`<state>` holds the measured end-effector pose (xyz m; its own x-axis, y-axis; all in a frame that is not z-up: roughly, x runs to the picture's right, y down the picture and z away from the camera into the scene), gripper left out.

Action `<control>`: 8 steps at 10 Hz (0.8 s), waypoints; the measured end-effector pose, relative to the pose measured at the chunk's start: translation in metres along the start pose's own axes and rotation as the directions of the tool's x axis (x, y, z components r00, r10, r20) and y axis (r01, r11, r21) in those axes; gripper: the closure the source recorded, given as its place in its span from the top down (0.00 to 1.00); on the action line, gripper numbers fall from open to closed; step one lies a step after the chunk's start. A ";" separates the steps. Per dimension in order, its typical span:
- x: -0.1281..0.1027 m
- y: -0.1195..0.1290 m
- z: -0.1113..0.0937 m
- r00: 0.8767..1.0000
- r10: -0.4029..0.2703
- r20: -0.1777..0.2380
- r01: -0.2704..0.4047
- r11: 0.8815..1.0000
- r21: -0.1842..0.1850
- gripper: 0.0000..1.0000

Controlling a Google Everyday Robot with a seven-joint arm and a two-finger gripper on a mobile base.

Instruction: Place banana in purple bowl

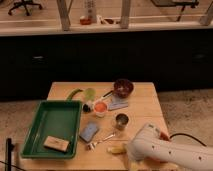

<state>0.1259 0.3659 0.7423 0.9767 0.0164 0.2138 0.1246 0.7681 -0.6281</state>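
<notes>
The banana (116,149) lay near the table's front edge, well apart from the purple bowl (123,88). It was probably light, stiff and smooth, best pinched across its middle. The gripper (128,156) sat just beside it, masked by the white arm (160,150) — open or closed could not be told.

Wooden surface (145,107), light, rectangular. Green tray (50,120) at 9 o'clock. Green vegetable (74,93) at 11 o'clock, pale green object (89,93) beside it. Purple bowl (123,88) at 1 o'clock. Orange bowl (100,107) and metal cup (120,121) near centre. Blue sponge (90,131) and fork (102,141) at 7 o'clock. Banana (116,149) at 6 o'clock, lying flat. Jaws at 5 o'clock edge, hidden under white arm (165,152), just beside banana.
</notes>
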 end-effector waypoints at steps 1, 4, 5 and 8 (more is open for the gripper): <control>-0.002 -0.001 -0.001 1.000 0.003 -0.009 -0.004 1.000 -0.014 0.80; -0.007 -0.008 -0.004 0.999 0.012 -0.034 -0.014 0.999 -0.050 0.80; -0.008 -0.011 -0.004 0.999 0.015 -0.036 -0.017 0.998 -0.053 0.80; -0.007 -0.019 -0.004 0.999 0.019 -0.040 -0.021 0.998 -0.061 0.80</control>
<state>0.1173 0.3483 0.7499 0.9852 0.0051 0.1715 0.1141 0.7271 -0.6770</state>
